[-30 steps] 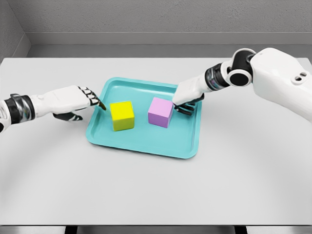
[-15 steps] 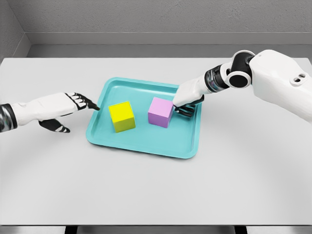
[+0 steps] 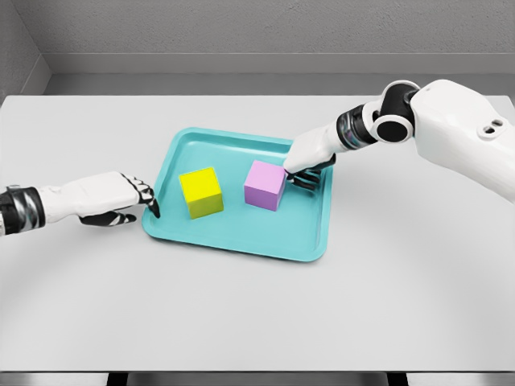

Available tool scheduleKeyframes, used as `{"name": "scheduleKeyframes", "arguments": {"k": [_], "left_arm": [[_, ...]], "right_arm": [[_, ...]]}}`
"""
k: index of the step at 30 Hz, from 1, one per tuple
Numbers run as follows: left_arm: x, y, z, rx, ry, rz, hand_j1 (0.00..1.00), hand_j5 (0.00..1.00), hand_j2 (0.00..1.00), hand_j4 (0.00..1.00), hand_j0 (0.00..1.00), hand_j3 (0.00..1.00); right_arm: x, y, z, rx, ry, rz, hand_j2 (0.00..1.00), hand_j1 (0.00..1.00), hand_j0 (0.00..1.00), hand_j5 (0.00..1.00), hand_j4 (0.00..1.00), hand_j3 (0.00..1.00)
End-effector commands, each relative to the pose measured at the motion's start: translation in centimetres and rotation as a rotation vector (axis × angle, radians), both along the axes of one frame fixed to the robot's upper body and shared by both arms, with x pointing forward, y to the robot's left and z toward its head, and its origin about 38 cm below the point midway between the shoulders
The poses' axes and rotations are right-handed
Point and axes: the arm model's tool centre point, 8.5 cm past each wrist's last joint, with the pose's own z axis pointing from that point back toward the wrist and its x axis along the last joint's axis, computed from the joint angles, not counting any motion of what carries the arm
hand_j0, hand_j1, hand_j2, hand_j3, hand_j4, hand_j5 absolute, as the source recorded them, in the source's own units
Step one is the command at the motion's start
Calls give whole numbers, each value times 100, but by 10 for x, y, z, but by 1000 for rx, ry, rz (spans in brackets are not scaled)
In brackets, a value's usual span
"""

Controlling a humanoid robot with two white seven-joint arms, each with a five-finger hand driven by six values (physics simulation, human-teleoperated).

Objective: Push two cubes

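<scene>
Both look like light rigid blocks that'll slide easily: yellow cube (image 3: 201, 191) and purple cube (image 3: 265, 184) mid-frame in the teal tray (image 3: 241, 240), so push flat on the outer faces; right hand (image 3: 308, 161) curled against purple, left hand (image 3: 121, 199) loosely extended, empty.

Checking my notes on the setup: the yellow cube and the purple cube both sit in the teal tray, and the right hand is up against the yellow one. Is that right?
Not quite. In the head view the right hand is up against the purple cube, not the yellow cube. Both cubes do sit in the teal tray.
</scene>
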Motion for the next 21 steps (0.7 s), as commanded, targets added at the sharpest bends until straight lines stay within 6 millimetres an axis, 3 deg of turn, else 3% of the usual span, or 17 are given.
{"name": "scheduleKeyframes", "arguments": {"k": [1,6,8,9,14,17,21], "left_arm": [[-6,-13,9,-67,12,-47,55,55,55,55,55,55],[-6,-14,15,-75,0,-51,56,56,56,56,56,56],[-8,-20,27,-109,-18,-76,57,57,57,57,57,57],[-9,-12,33,-90,-23,-73,57,57,57,57,57,57],[-5,-25,27,-113,-22,-82,56,56,56,56,56,56],[17,-20,20,-118,-17,-24,56,56,56,56,56,56],[23,-22,7,-111,2,-1,56,56,56,56,56,56]], "right_arm": [[0,1,1,5,-1,-2,13,13,13,13,13,13],[1,2,1,7,-2,-5,13,13,13,13,13,13],[0,6,1,8,-2,-1,13,13,13,13,13,13],[0,6,1,8,-2,-1,13,13,13,13,13,13],[1,10,2,10,-5,-2,13,13,13,13,13,13],[1,14,5,12,-11,4,13,13,13,13,13,13],[1,16,5,14,-12,5,13,13,13,13,13,13]]}}
